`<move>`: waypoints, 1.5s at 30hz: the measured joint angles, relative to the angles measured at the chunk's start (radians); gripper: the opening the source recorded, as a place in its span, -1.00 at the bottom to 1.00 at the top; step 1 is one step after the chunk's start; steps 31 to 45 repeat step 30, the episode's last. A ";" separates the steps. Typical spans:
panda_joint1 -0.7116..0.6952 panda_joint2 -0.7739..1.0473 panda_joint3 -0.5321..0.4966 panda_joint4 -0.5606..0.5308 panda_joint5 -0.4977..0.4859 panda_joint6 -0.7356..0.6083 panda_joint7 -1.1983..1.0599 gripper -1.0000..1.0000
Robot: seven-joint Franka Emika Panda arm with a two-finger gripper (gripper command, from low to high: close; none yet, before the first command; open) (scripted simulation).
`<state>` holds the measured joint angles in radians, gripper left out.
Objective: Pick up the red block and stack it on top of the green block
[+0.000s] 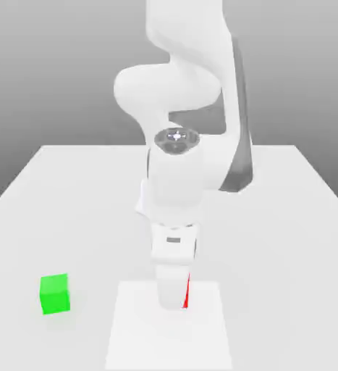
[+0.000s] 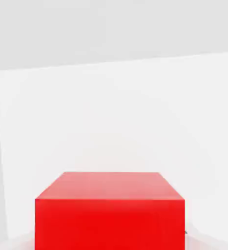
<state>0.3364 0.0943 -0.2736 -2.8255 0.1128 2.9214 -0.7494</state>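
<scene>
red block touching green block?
Apart. In the exterior view the green block sits alone toward the view's left, with bare table between it and the red block, which shows as a sliver behind the end effector.

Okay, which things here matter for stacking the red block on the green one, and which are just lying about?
Part of the job:
red block
green block
gripper, down at the red block

Just there:
white table
paler square patch under the gripper

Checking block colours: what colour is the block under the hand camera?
Bright red, plain; the block shows best in the hand view.
</scene>
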 joint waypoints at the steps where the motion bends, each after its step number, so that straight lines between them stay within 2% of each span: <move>1: -0.001 -0.023 -0.008 -0.004 -0.032 -0.018 0.023 -1.00; 6: -0.029 -0.128 -0.019 -0.022 -0.142 -0.107 0.102 -1.00; 16: -0.394 -0.153 -0.210 0.109 -0.173 -0.260 -0.037 -1.00; 22: -0.406 -0.056 -0.200 0.135 -0.057 -0.194 -0.140 -1.00; 27: -0.447 0.059 -0.132 0.140 0.087 -0.100 -0.244 -1.00; 28: -0.456 0.076 -0.119 0.140 0.110 -0.086 -0.260 1.00; 45: -0.456 0.076 -0.119 0.140 0.110 -0.086 -0.260 1.00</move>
